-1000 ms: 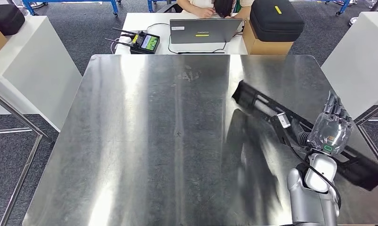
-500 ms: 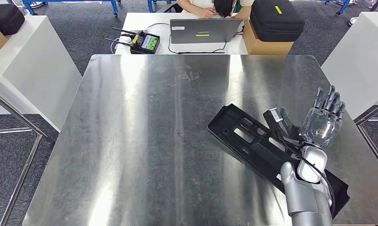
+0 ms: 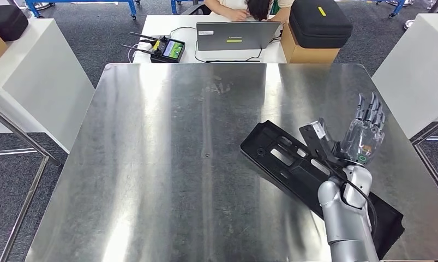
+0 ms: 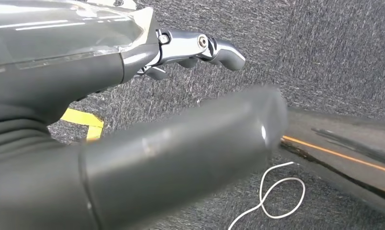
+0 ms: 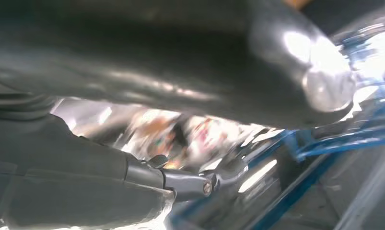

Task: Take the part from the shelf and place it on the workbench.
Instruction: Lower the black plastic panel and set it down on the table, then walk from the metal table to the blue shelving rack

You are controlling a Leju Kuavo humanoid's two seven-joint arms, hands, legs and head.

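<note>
The part [image 3: 285,158] is a long flat black plastic piece with cut-outs. It lies flat on the right side of the steel workbench [image 3: 167,164], running diagonally toward the near right corner. My right hand [image 3: 361,134] hovers just above its middle with fingers stretched out and apart, holding nothing; my right forearm covers the part's near stretch. In the right wrist view that right hand [image 5: 157,120] is a blurred thumb and fingers with nothing between them. My left hand [image 4: 133,96] hangs over dark carpet, thumb and fingers apart and empty.
Beyond the workbench a white table carries a laptop [image 3: 235,34], a controller [image 3: 169,49] and a black case on a cardboard box [image 3: 319,22]; a person [image 3: 244,6] sits there. White cabinets [image 3: 36,76] flank both sides. A white cable [image 4: 269,194] lies on the floor.
The part went from tilted in my right hand's grip above the bench to lying flat on it. My right hand let go, spread its fingers and lifted slightly away.
</note>
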